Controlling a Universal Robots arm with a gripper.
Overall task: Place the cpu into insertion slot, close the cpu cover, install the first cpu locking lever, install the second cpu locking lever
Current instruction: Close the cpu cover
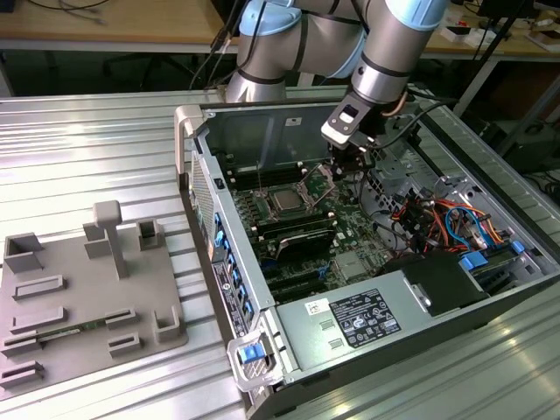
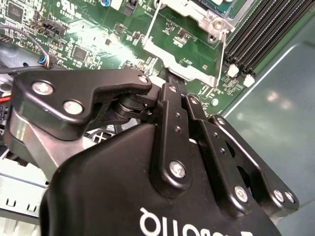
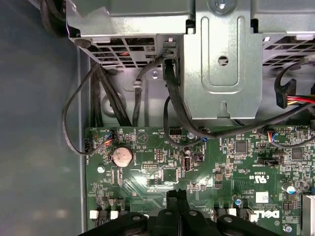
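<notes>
the small flat square cpu (image 1: pixel 287 201), silver-grey on top, lies seated in the dark, silver-rimmed insertion slot (image 1: pixel 270 198), mid-board in the open grey steel case (image 1: pixel 186 131). the thin silver window-frame cpu cover (image 1: pixel 320 181) stands tilted up at about two o'clock of the chip in the exterior view. the arm's black gripper (image 1: pixel 348 166) hangs at the frame's raised edge, its fingers pressed together with nothing seen between them in the second wrist view. closing it well, i'd say, means pushing on the frame's rim and following the hinge's arc, never dragging across the chip. the sheet metal looks springy and slick, so a blunt tip could slip off.
</notes>
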